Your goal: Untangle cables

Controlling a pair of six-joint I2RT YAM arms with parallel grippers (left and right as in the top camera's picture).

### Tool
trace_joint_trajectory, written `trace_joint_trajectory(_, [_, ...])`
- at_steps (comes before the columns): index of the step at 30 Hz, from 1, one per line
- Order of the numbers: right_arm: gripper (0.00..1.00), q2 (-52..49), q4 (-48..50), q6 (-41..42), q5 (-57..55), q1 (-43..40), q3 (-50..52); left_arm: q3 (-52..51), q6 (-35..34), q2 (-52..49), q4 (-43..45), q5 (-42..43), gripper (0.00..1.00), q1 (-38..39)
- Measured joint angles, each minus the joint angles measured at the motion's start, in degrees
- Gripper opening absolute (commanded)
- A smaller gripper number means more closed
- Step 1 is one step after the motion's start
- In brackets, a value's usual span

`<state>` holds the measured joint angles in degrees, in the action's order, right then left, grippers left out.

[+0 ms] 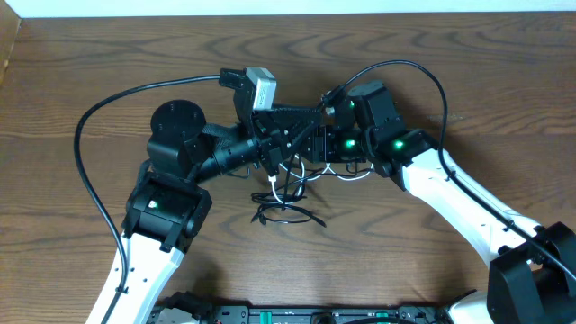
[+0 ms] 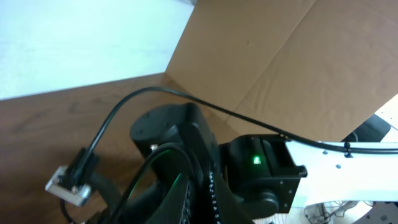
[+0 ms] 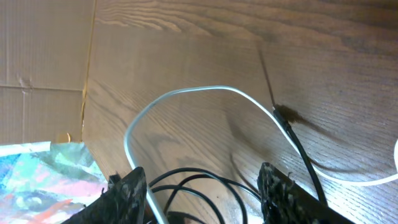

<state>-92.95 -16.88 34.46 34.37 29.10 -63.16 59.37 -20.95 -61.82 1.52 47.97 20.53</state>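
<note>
1. Clearly, the untangling is barely getting under way: the cables (image 1: 286,209) are lying on the tabletop (image 1: 432,63) as one knot of black loops, nearest the robot's base, and no cord looks separated yet.
2. Just beyond the knot, the left claw (image 1: 270,164) is sitting shut. A white cord (image 1: 274,184) is hanging down from that spot, but I cannot tell whether the claw is pinching it.
3. The left arm (image 1: 157,202) is reaching in from the near left, its wrist tilted so that it is facing the other arm.
4. A little nearer, the right claw (image 3: 202,183) is standing open, with cords running loosely between its fingers, while the right arm (image 1: 450,189) is stretching in from the near right.
</note>
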Motion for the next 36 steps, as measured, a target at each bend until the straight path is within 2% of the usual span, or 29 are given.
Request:
trace_joint_trajectory(7, [0.54, 0.0, -2.97, -1.03, -2.29, -0.17, 0.0, 0.0, 0.0, 0.02, 1.36, -0.09, 0.07, 0.0])
trace_joint_trajectory(13, [0.52, 0.0, -3.04, -6.23, 0.2, -1.46, 0.0, 0.0, 0.87, 0.0, 1.81, -2.25, 0.08, 0.0])
trace_joint_trajectory(26, [0.7, 0.0, -3.04, -15.1, 10.93, -2.12, 0.0, 0.0, 1.51, -1.95, 3.98, -1.33, 0.08, 0.0])
trace_joint_trajectory(31, [0.7, 0.0, -4.02, -17.9, 16.52, -2.73, 0.0, 0.0, 1.51, -1.95, 6.08, 0.63, 0.08, 0.0])
trace_joint_trajectory(36, [0.66, 0.0, -4.2, -18.78, 17.46, -2.6, 0.0, 0.0, 1.49, -1.95, 6.82, 1.6, 0.08, 0.0])
